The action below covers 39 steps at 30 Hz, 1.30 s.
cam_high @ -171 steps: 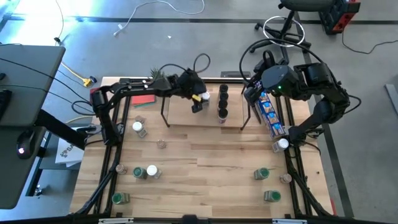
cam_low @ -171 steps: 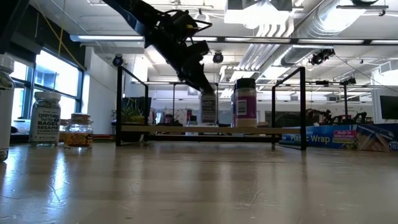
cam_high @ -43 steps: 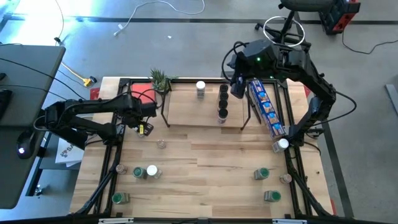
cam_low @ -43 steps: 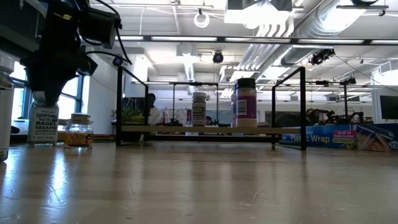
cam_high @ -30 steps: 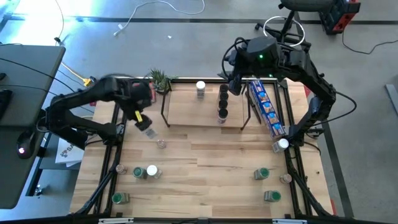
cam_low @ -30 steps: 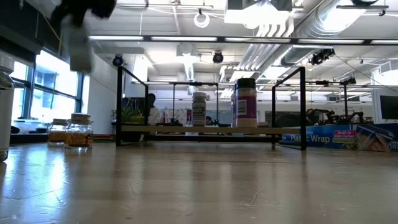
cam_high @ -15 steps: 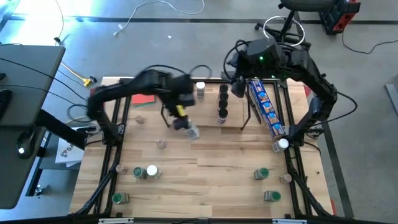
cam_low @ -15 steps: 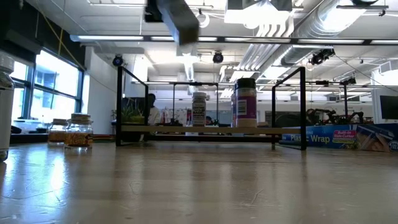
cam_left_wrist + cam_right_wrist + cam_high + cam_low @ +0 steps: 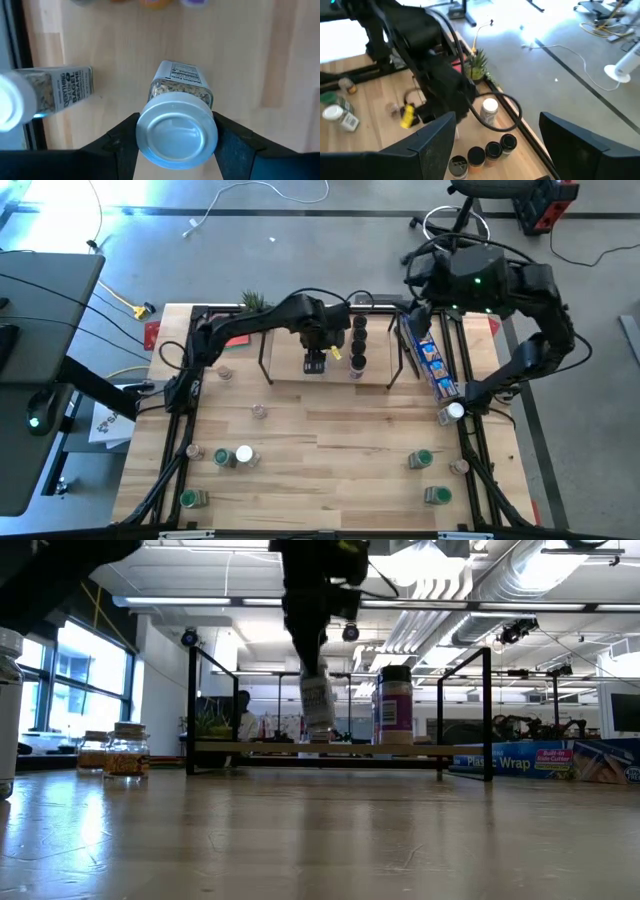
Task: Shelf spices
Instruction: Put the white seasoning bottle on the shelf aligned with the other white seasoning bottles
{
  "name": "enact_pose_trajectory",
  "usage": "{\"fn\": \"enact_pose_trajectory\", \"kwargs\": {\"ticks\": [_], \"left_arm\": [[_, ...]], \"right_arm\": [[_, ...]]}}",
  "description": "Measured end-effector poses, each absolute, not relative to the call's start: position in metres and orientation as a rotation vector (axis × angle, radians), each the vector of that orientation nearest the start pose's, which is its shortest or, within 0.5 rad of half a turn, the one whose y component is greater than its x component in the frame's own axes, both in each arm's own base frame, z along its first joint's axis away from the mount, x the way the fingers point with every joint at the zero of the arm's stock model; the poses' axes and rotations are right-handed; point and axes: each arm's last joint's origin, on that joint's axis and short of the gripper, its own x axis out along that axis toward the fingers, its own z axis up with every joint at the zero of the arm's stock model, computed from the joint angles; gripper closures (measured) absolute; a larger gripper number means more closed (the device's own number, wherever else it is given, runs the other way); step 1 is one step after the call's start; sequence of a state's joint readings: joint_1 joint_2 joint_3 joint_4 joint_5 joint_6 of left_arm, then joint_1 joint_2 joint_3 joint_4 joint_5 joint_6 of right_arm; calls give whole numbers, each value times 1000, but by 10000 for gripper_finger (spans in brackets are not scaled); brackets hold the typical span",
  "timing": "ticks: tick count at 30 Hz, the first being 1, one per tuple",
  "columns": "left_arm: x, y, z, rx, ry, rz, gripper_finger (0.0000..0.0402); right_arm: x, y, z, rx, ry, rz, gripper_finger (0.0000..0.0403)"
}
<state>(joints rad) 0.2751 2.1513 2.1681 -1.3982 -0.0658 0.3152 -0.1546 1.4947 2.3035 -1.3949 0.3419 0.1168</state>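
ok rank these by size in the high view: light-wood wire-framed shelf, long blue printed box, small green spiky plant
light-wood wire-framed shelf, largest
long blue printed box
small green spiky plant, smallest

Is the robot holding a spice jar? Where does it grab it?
Yes. The left gripper holds a white-lidded spice jar by the sides of its lid, over the shelf. The right gripper holds nothing.

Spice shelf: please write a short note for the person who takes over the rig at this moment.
Left gripper: shut on a white-lidded jar, low over the shelf, not released.
Right gripper: open, empty, above the shelf's back right.
Done: four dark-lidded jars and one other white-lidded jar on the shelf.
Left: place the held jar, then the loose jars on the table.
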Motion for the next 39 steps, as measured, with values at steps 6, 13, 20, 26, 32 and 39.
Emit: {"fn": "enact_pose_trajectory", "kwargs": {"ticks": [6,13,20,26,32,39], "left_arm": [[415,133,276,214,1465,77,178],[417,146,272,296,1473,121,174],[416,160,272,215,1430,199,174],[417,166,272,177,1390,210,173],[417,166,273,166,1385,221,172],[417,166,273,159,1384,230,172]], "right_arm": [[194,-33,535,76,528,-586,121],[201,-27,530,86,563,-605,121],[203,-27,527,78,585,-622,121],[203,-27,527,77,585,-623,121],[203,-27,527,74,588,-623,121],[203,-27,527,73,589,-623,121]]}}
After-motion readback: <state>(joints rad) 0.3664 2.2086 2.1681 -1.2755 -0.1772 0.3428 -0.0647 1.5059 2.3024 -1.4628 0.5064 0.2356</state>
